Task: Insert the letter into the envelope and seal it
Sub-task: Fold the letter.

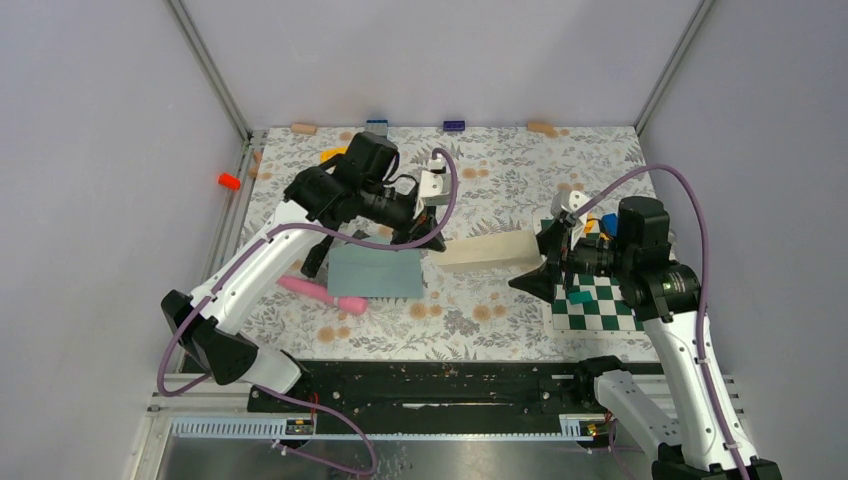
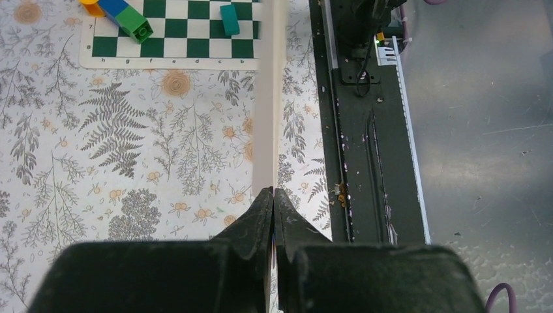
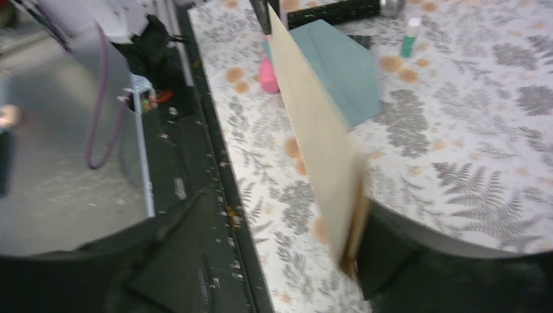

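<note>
The left gripper (image 2: 272, 215) pinches the cream letter (image 1: 487, 250) aloft just right of the flat, unfilled envelope (image 1: 375, 270), the right gripper (image 1: 540, 262) wide-jawed at the letter's far end; insertion and sealing not yet done.

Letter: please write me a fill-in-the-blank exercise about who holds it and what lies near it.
1. The gripper shut on the letter belongs to the ___ arm.
2. The right gripper stands ___ around the letter's other end.
3. The envelope lies flat on the table, and the long thing beside it is ___ in colour.

Missing words: left; open; pink.
</note>
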Tool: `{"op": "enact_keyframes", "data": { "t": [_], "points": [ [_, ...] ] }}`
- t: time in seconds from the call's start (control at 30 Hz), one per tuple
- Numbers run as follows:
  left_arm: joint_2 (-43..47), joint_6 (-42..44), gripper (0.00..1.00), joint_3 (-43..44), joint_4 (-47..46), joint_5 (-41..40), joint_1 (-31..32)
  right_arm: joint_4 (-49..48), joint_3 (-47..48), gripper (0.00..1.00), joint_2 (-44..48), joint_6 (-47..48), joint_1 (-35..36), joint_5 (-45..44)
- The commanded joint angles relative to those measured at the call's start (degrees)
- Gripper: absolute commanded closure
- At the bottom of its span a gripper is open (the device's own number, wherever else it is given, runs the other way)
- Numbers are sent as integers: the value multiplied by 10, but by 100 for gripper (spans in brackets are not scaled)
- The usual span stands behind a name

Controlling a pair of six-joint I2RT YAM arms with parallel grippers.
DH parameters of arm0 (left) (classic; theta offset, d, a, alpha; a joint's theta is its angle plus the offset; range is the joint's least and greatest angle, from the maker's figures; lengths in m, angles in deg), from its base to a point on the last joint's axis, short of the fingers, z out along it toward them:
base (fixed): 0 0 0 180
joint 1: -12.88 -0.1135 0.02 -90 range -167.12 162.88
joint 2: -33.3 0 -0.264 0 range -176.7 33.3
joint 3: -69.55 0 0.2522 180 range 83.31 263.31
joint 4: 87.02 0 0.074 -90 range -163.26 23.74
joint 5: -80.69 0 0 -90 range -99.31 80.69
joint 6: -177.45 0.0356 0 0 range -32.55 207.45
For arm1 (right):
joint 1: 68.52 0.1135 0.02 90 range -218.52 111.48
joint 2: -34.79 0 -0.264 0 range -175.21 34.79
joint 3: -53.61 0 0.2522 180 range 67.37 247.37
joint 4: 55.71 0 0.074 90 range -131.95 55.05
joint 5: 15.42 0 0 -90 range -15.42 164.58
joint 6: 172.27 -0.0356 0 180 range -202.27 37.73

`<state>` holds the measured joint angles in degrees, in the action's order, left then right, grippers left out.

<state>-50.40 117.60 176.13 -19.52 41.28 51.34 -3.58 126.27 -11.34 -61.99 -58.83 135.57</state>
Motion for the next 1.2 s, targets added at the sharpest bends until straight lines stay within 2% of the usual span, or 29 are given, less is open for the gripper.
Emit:
{"op": "enact_keyframes", "data": {
  "t": [0.0,0.13,0.43,0.67,0.8,0.97,1.17],
  "points": [
    [25,-20,100,-13,-18,-38,0,-4,48,10,6,14,-2,-71],
    [38,-13,100,-45,-18,-85,1,-4,79,1,2,26,0,-100],
    [46,22,100,-92,8,-105,34,-4,115,3,-90,38,93,-86],
    [65,27,100,-120,3,-98,40,-25,101,14,-172,25,156,-65],
    [77,34,100,-135,3,-87,40,-42,80,22,-188,21,176,-44],
    [66,33,100,-137,3,-80,40,-61,62,28,-194,13,208,-48],
    [51,34,100,-139,3,-72,40,-66,64,42,-224,13,237,-64]
  ]
}}
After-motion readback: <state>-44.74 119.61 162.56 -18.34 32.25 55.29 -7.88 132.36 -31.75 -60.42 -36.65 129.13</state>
